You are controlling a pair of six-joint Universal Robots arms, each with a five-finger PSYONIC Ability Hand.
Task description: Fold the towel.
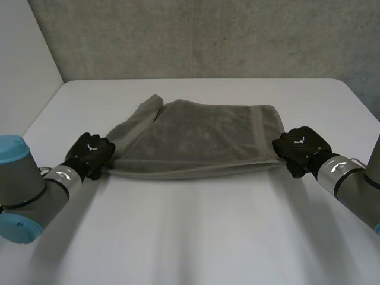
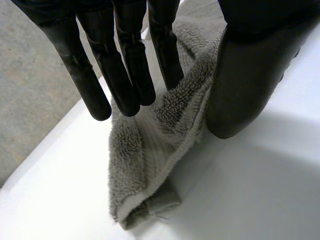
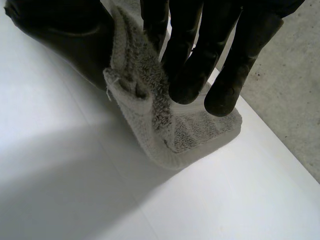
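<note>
A grey towel lies folded over on the white table, its near edge doubled and its far left corner rumpled. My left hand is at the towel's near left corner. In the left wrist view its fingers are straight and stand apart from the thumb, with the towel's corner lying slack on the table between and below them. My right hand is at the near right corner. There the fingers and thumb pinch the doubled towel edge.
A grey wall rises behind the table's far edge, and a white wall stands past the left edge and grey wall past the right. Bare tabletop stretches from the towel to the near edge.
</note>
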